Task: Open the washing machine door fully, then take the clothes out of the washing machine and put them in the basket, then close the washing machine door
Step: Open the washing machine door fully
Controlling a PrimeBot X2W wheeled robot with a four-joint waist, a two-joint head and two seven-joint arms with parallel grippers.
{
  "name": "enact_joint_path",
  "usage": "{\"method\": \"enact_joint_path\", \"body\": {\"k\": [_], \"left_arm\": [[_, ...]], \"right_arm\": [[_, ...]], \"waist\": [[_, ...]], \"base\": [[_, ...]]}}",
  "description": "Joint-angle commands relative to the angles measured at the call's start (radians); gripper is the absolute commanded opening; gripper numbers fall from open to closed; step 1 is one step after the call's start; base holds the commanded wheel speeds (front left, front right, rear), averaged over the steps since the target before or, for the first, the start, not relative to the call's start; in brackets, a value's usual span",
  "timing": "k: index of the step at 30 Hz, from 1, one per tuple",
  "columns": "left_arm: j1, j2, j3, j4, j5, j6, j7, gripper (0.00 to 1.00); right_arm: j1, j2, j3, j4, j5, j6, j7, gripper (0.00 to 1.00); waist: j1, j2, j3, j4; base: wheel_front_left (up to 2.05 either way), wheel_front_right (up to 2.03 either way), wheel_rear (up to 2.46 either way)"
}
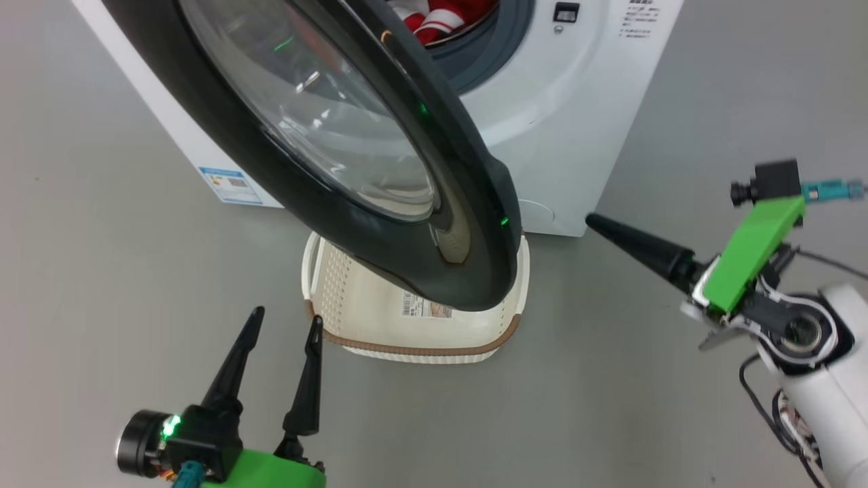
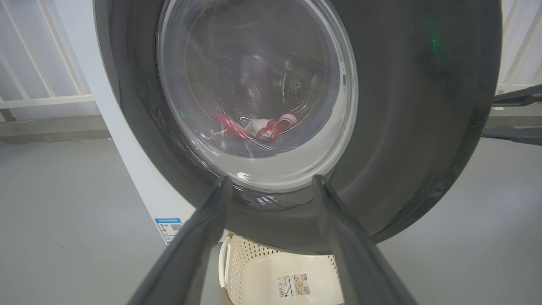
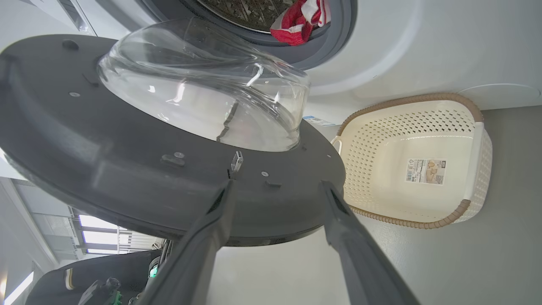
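Observation:
The white washing machine (image 1: 576,122) stands ahead with its door (image 1: 447,169) swung partway out, black rim and clear glass bowl facing me. The red and white clothes (image 1: 441,17) lie at the drum mouth (image 3: 296,21) and show through the glass (image 2: 258,126). The cream basket (image 1: 420,351) sits on the floor under the door's edge, with only a sticker inside (image 3: 406,99). My left gripper (image 1: 285,325) is open, in front of the door's outer face (image 2: 271,180). My right gripper (image 1: 597,224) is open, just off the door's free edge, facing its inner side (image 3: 276,186).
Grey floor (image 1: 102,271) surrounds the machine and basket. A blue label (image 1: 230,184) marks the machine's lower corner. A white railing (image 2: 42,97) runs behind on the left. The right gripper's fingers (image 2: 516,100) show past the door's edge in the left wrist view.

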Motion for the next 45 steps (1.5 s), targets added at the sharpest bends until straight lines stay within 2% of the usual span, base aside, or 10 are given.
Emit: {"method": "enact_joint_path", "body": {"k": [1, 14, 29, 37, 45], "left_arm": [[0.007, 0.011, 0.041, -0.019, -0.004, -0.007, -0.008, 1.00], [0.044, 0.011, 0.096, -0.021, -0.002, -0.014, -0.008, 1.00], [0.055, 0.011, 0.113, -0.016, -0.003, -0.014, -0.008, 1.00], [0.058, 0.011, 0.110, -0.010, -0.003, -0.015, -0.008, 1.00], [0.065, 0.011, 0.109, -0.004, -0.004, -0.015, -0.008, 1.00]], "right_arm": [[0.039, -0.011, -0.008, -0.026, 0.006, 0.007, -0.019, 1.00], [0.237, -0.024, -0.060, -0.044, -0.014, 0.007, -0.166, 1.00], [0.372, -0.014, -0.063, -0.068, -0.048, 0.007, -0.355, 1.00], [0.411, 0.004, -0.028, -0.060, -0.074, 0.007, -0.450, 1.00], [0.426, -0.019, 0.045, -0.044, -0.173, 0.007, -0.624, 1.00]], "waist": [[0.0000, 0.0000, -0.013, -0.016], [0.0000, 0.0000, -0.048, -0.078], [0.0000, 0.0000, -0.057, -0.106], [0.0000, 0.0000, -0.066, -0.106], [0.0000, 0.0000, -0.077, -0.103]], "base": [[0.00, 0.00, 0.00], [0.00, 0.00, 0.00], [0.00, 0.00, 0.00], [0.00, 0.00, 0.00], [0.00, 0.00, 0.00]]}}
